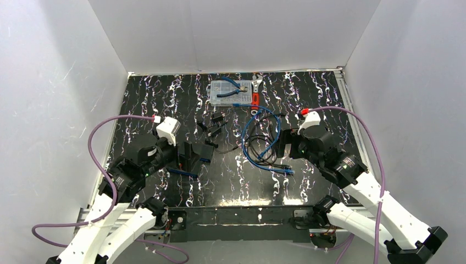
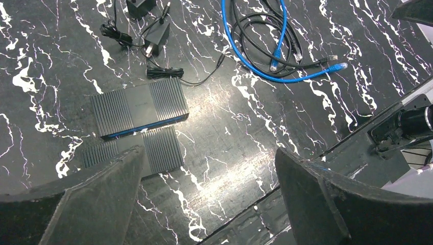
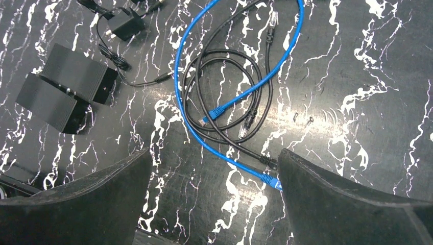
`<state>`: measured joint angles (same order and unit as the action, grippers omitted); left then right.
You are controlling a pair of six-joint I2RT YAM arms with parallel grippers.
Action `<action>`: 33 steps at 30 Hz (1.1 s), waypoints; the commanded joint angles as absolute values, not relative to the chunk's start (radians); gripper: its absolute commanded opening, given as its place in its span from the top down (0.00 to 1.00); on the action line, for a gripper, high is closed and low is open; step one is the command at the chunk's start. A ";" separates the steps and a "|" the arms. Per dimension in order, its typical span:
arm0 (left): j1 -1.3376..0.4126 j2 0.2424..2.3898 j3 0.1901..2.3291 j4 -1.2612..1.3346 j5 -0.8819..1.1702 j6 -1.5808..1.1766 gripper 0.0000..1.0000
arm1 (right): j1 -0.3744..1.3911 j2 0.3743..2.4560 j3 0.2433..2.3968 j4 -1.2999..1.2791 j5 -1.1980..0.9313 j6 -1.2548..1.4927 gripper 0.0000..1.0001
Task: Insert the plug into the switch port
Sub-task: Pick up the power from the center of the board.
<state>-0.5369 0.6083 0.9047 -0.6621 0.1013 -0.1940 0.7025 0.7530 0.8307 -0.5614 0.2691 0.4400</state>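
The switch (image 2: 139, 108) is a flat matte-black ribbed box with a blue stripe along its near edge, a second such box right beside it. It also shows in the top view (image 1: 204, 149) and the right wrist view (image 3: 66, 87). A blue cable (image 1: 258, 137) lies coiled with a black cable mid-table. One blue plug (image 3: 270, 179) lies on the table just inside my right gripper's right finger; it also shows in the top view (image 1: 286, 171) and the left wrist view (image 2: 337, 66). My left gripper (image 2: 207, 153) is open and empty, above the switch. My right gripper (image 3: 214, 153) is open and empty above the cable's end.
A clear parts box (image 1: 231, 92) with blue pliers stands at the back centre, an adjustable wrench (image 1: 255, 96) beside it. A black power adapter (image 2: 155, 38) with thin cord lies behind the switch. White walls enclose the table on three sides.
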 commanded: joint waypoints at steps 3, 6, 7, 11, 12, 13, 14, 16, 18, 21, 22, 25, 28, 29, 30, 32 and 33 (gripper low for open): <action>-0.540 0.605 0.895 -0.641 0.093 -0.217 0.01 | 0.707 0.754 0.883 -0.573 0.313 0.427 0.02; -0.540 0.578 0.879 -0.596 0.108 -0.241 0.00 | 0.707 0.753 0.898 -0.583 0.318 0.427 0.02; -0.540 0.575 0.878 -0.593 0.096 -0.243 0.00 | 0.707 0.754 0.904 -0.587 0.319 0.427 0.02; -0.540 0.593 0.898 -0.631 0.019 -0.243 0.00 | 0.707 0.780 0.927 -0.605 0.313 0.411 0.02; -0.540 0.596 0.900 -0.639 0.016 -0.243 0.00 | 0.707 0.787 0.931 -0.606 0.301 0.404 0.02; -0.540 0.597 0.899 -0.643 0.025 -0.238 0.00 | 0.708 0.796 0.935 -0.606 0.290 0.398 0.02; -0.540 0.597 0.899 -0.643 0.037 -0.235 0.00 | 0.707 0.802 0.937 -0.605 0.274 0.388 0.02; -0.540 0.598 0.895 -0.641 0.046 -0.234 0.00 | 0.707 0.819 0.945 -0.600 0.256 0.375 0.03; -0.540 0.603 0.893 -0.643 0.033 -0.238 0.01 | 0.707 0.840 0.958 -0.598 0.243 0.366 0.05; -0.540 0.620 0.897 -0.661 -0.008 -0.253 0.00 | 0.707 0.889 0.987 -0.603 0.232 0.363 0.06; -0.540 0.623 0.898 -0.666 -0.027 -0.257 0.00 | 0.707 0.909 0.997 -0.605 0.227 0.362 0.07; -0.540 0.630 0.891 -0.672 -0.053 -0.257 0.01 | 0.707 0.979 1.025 -0.615 0.217 0.362 0.10; -0.540 0.628 0.874 -0.672 -0.089 -0.253 0.01 | 0.707 1.064 1.055 -0.620 0.198 0.370 0.15; -0.540 0.625 0.868 -0.671 -0.103 -0.252 0.01 | 0.707 1.090 1.063 -0.617 0.190 0.378 0.16; -0.540 0.622 0.861 -0.672 -0.111 -0.251 0.00 | 0.707 1.117 1.070 -0.611 0.178 0.385 0.18; -0.540 0.613 0.855 -0.676 -0.131 -0.251 0.00 | 0.707 1.169 1.087 -0.593 0.143 0.398 0.21; -0.540 0.606 0.851 -0.678 -0.139 -0.254 0.00 | 0.708 1.200 1.093 -0.580 0.118 0.401 0.23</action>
<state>-0.5381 0.6239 0.8676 -0.6601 -0.0716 -0.2516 0.7025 1.1262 1.0314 -0.6262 0.1961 0.3878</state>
